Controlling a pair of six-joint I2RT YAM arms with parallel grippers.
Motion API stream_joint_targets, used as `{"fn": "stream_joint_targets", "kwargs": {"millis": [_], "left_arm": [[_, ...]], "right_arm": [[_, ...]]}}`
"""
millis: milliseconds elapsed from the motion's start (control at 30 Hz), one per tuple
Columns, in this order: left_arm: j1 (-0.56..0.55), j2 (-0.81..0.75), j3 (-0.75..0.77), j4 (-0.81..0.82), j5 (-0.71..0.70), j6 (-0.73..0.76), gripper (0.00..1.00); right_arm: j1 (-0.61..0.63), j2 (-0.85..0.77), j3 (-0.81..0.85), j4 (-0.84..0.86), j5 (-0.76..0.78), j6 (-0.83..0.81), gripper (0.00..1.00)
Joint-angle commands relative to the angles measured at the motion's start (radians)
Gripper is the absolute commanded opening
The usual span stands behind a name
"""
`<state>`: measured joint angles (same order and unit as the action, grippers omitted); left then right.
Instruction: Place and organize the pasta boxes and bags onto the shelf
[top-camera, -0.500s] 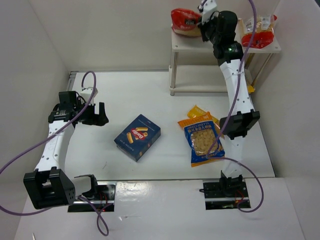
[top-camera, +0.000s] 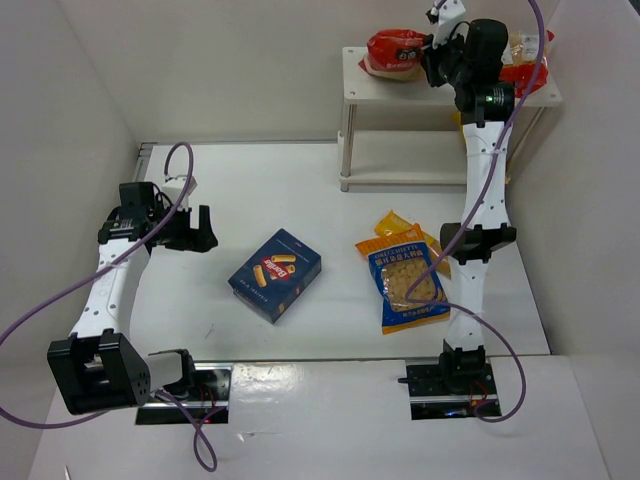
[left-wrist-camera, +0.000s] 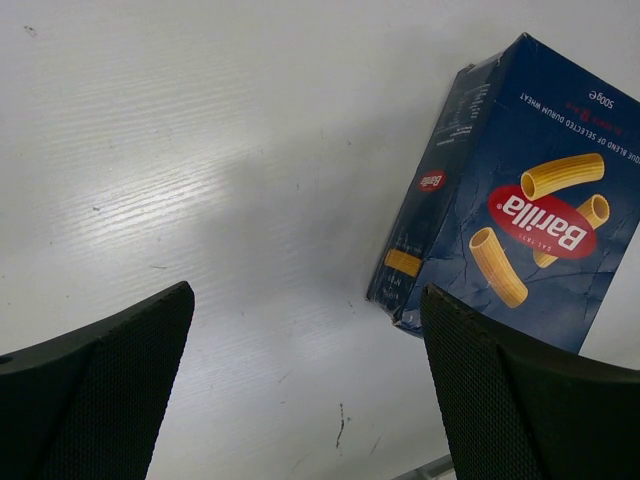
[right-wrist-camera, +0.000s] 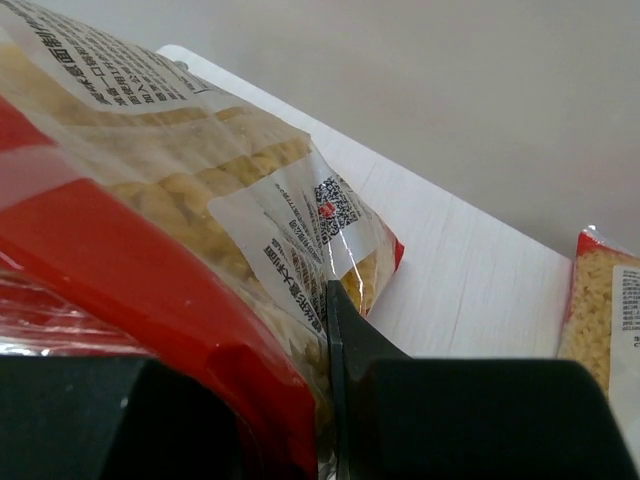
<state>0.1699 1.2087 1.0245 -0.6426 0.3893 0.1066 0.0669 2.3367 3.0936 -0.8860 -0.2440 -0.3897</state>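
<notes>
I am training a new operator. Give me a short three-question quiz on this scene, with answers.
1. True or false: the left hand holds the dark blue cardboard pasta box.
2. The right hand grips: A) the red plastic pasta bag, B) the box, C) nothing.
3. Fill in: the blue-and-orange plastic pasta bag lies on the white ____.
Key: 1 false, it is open; 2 A; 3 table.

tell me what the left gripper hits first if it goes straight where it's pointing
Probably the bare table, which fills the gap ahead of the open left gripper. The blue Barilla box sits off to one side and might graze a finger.
</notes>
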Motion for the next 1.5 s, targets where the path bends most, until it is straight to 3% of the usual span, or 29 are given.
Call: {"fn": "stream_joint_targets", "kwargs": {"millis": [0,100,167,300,833,900,1033,1133,1467], "left_arm": [[0.006,0.002,0.0,0.018,0.016,0.025,0.99],[0.006,0.002,0.0,0.018,0.016,0.025,0.99],[0.006,0.002,0.0,0.018,0.016,0.025,0.99],[0.006,0.002,0.0,0.018,0.016,0.025,0.99],[0.006,-0.008,0.0,0.009,0.043,0.025,0.99],[0.006,-0.008,0.0,0.009,0.043,0.025,0.99],[0.006,-0.017,0.0,0.009,0.043,0.025,0.99],[0.006,-0.017,0.0,0.009,0.043,0.025,0.99],[0.006,-0.017,0.0,0.009,0.043,0.035,0.99]], "right_arm": [[-0.003,-0.03,0.046,-0.022,-0.031,0.034,0.0],[-0.003,-0.03,0.046,-0.05,-0.04,0.043,0.02],[-0.003,-0.02,0.046,-0.063,-0.04,0.043,0.12],[-0.003,-0.011,0.046,-0.12,-0.04,0.043,0.2],[-0.021,-0.011,0.046,-0.255,-0.051,0.061,0.24],[-0.021,-0.011,0.046,-0.255,-0.051,0.071,0.29],[-0.021,-0.011,0.046,-0.255,-0.031,0.081,0.53],[-0.021,-0.011,0.046,-0.264,-0.022,0.081,0.65],[-0.072,-0.011,0.046,-0.265,0.037,0.114,0.72]]}}
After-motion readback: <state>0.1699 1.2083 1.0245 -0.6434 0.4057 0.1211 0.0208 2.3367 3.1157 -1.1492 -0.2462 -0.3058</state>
